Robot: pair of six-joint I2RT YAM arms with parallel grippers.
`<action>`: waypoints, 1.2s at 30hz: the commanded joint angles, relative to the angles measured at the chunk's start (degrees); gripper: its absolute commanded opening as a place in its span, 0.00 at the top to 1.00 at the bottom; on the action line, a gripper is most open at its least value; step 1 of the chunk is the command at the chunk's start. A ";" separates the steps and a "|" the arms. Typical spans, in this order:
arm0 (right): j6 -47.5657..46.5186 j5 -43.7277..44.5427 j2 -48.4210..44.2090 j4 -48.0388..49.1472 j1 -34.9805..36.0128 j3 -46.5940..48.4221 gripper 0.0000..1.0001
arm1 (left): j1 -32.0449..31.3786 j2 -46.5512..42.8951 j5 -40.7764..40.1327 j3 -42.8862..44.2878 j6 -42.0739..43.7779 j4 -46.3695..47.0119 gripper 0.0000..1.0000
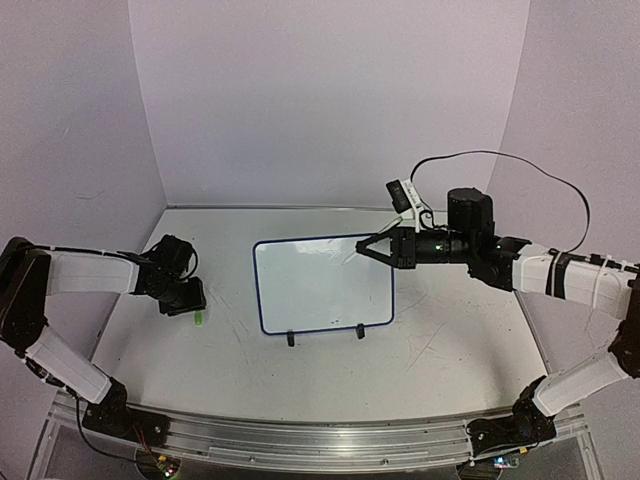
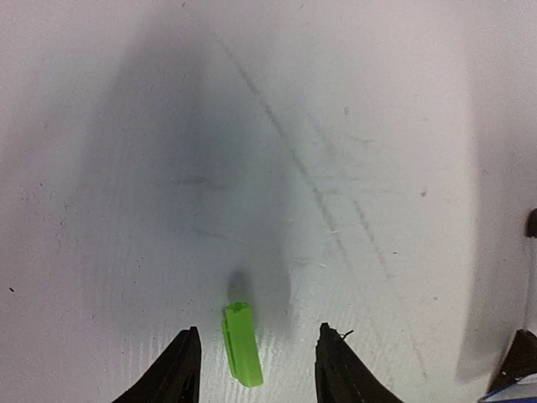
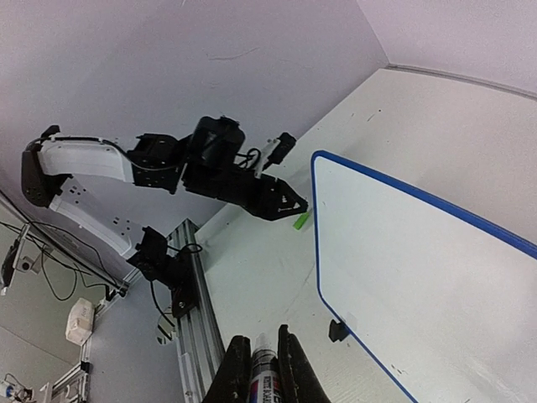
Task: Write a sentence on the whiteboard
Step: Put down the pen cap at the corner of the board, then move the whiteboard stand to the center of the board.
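Observation:
The whiteboard [image 1: 320, 285] stands in the middle of the table, glossy white with a navy rim and two black feet; in the right wrist view the whiteboard [image 3: 419, 252] looks bare, and no sentence shows on it. My right gripper [image 1: 360, 248] hovers over its upper right corner. That gripper [image 3: 262, 336] is shut on a marker [image 3: 264, 374] with its tip exposed. To the left of the board, my left gripper [image 2: 258, 334] stands open just above a small green cap [image 2: 242, 344], which lies loose on the table between the fingers. The cap [image 1: 199, 319] sits by the left gripper [image 1: 193, 305].
An aluminium rail [image 1: 320, 435] runs along the near table edge with both arm bases on it. Purple walls [image 1: 330, 100] close in the back and sides. Scuff lines [image 2: 319, 193] mark the white tabletop. A black cable [image 1: 540, 175] loops above the right arm.

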 commanded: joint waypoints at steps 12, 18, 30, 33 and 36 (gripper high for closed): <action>-4.09 7.22 -4.00 -3.46 0.34 -0.30 1.00 | -11.03 -23.02 11.71 -8.06 -7.56 9.91 0.42; -4.73 10.28 -6.13 -4.07 0.34 -0.72 1.00 | -32.37 -14.97 1.87 -5.75 -17.36 14.10 0.36; -5.52 16.98 -13.49 -4.73 0.35 -2.47 1.00 | -42.40 13.11 -11.01 9.63 -16.48 17.02 0.40; -5.69 17.21 -15.77 -4.99 0.34 -3.62 1.00 | -42.43 17.39 -12.87 12.04 -15.63 16.82 0.41; -5.38 17.72 -17.24 -5.13 0.34 -4.98 1.00 | -42.44 21.18 -12.39 15.04 -15.20 16.84 0.42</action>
